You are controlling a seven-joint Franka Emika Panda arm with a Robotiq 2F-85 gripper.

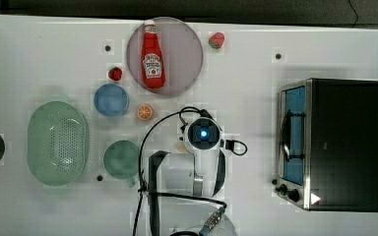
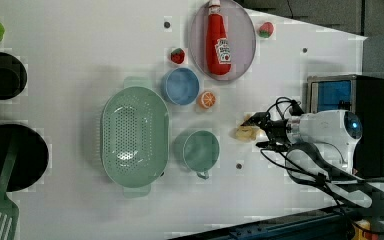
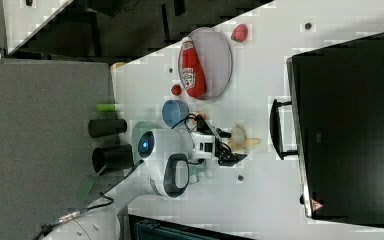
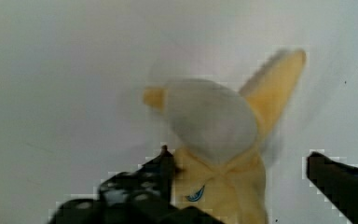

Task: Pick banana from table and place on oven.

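While pincer (image 4: 237, 168) straddles banana (image 4: 214, 126), orange slice (image 1: 145, 112), green cup (image 1: 121, 159) near.

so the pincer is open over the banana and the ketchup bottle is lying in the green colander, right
Not quite. The pincer is open around the banana, as the wrist view shows, but the ketchup bottle lies on the round grey plate, not in the green colander, as the top view shows.
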